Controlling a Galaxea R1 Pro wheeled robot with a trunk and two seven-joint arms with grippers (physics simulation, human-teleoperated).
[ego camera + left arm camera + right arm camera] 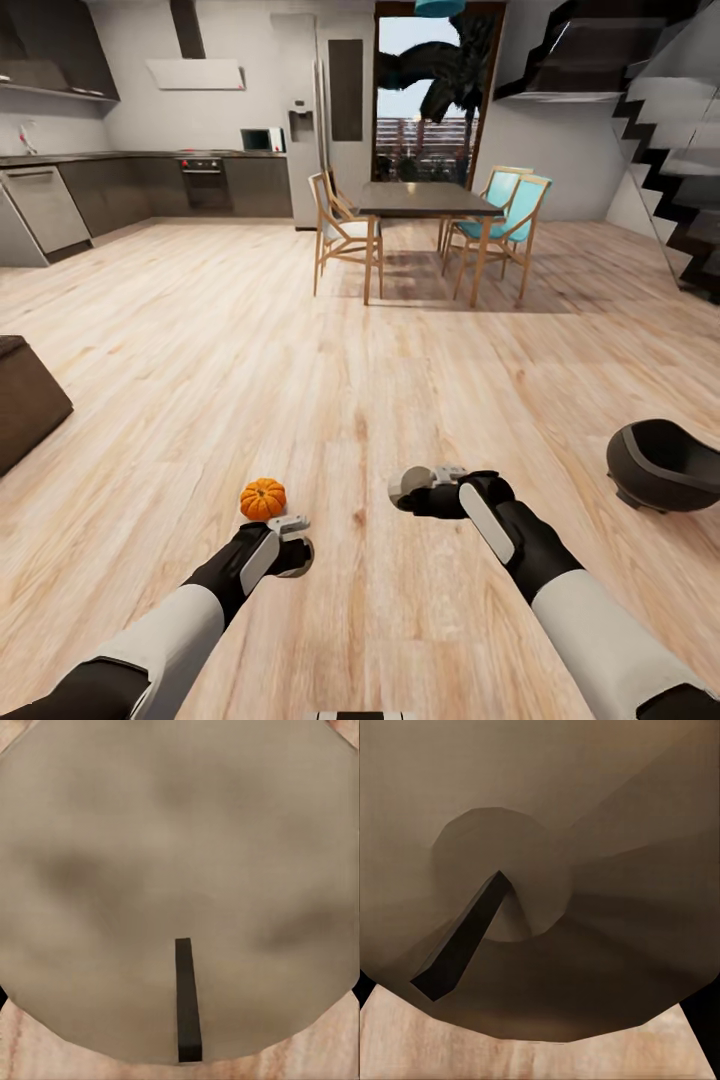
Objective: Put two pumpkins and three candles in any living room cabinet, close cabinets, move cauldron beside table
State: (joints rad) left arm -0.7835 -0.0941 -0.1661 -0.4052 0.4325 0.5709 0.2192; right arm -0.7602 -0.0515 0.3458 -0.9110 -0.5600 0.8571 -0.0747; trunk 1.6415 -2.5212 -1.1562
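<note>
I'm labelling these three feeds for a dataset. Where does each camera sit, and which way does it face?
Head view: on the head, facing forward and down over the wood floor; both forearms, the left claw, the right claw, a pumpkin and the black cauldron show.
Left wrist view: near the left claw, close on a candle top.
Right wrist view: near the right claw, close on another candle.
All three views show floor planks.

We take this for an open-plan home. A dark dining table (428,200) stands mid-room on pale plank flooring (400,380), with wooden chairs (345,232) around it, 2 of them teal. Left of the table: dark kitchen counter (120,158), built-in oven (205,180), extractor hood (195,72), tall fridge (303,130). Right of it, an open staircase (670,190). Behind it, a glazed door (425,100).
</note>
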